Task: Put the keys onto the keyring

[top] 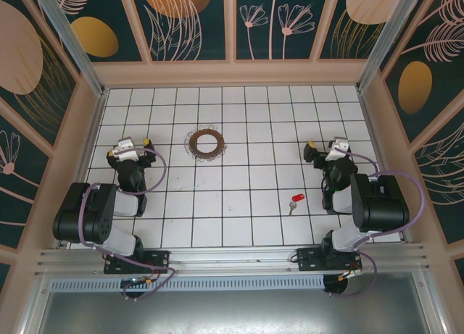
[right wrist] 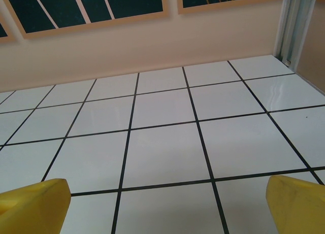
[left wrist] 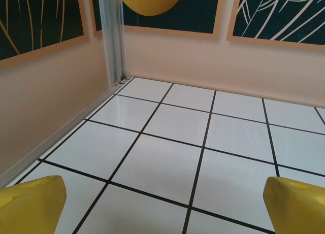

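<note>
On my feed the tabletop (top: 239, 225) is white tile, smooth and glossy enough to throw back the light, with thin dark matt grout lines. The keyring (top: 193, 143) looks like brownish metal wire, finely coiled, so its surface reads ribbed and dull. The key (top: 295, 198) has a silvery metal head and blade, with a bright red piece beside it. The pads (left wrist: 30, 206) of the left jaws and the pads (right wrist: 33, 206) of the right jaws are yellow, matt, faintly scuffed. The corner post (left wrist: 112, 36) is bare brushed metal

Lab test booth: tiled floor (top: 239, 131), leaf-patterned wall panels (top: 196, 22), aluminium rails (top: 232, 265).
</note>
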`<state>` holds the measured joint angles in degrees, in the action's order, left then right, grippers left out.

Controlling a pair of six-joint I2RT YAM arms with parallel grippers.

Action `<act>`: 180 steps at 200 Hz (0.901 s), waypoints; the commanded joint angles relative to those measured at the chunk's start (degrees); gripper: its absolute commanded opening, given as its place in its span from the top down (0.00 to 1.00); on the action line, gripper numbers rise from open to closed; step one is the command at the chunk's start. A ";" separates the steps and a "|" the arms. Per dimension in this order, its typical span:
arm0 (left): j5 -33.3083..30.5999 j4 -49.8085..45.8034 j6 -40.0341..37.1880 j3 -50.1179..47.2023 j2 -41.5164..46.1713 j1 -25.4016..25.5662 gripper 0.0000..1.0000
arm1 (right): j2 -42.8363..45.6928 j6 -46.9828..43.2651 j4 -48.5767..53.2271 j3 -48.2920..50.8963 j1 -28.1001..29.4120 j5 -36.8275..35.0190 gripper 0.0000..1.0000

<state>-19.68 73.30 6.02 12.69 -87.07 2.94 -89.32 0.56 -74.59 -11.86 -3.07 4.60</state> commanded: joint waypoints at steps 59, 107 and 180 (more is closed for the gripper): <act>0.71 1.94 0.04 -0.30 -0.07 -0.39 0.01 | -0.15 0.76 -1.17 -0.55 -0.27 0.67 0.01; 0.79 2.20 -0.04 -0.47 0.05 -0.39 0.01 | 0.01 0.75 -1.30 -0.45 -0.23 0.52 0.01; 3.71 -8.90 -1.14 3.16 5.04 -0.41 0.01 | 8.75 0.14 5.70 -0.36 0.28 -0.15 0.01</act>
<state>-17.76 70.57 5.91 13.02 -85.45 2.94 -85.78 0.54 -72.36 -11.84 -3.05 4.58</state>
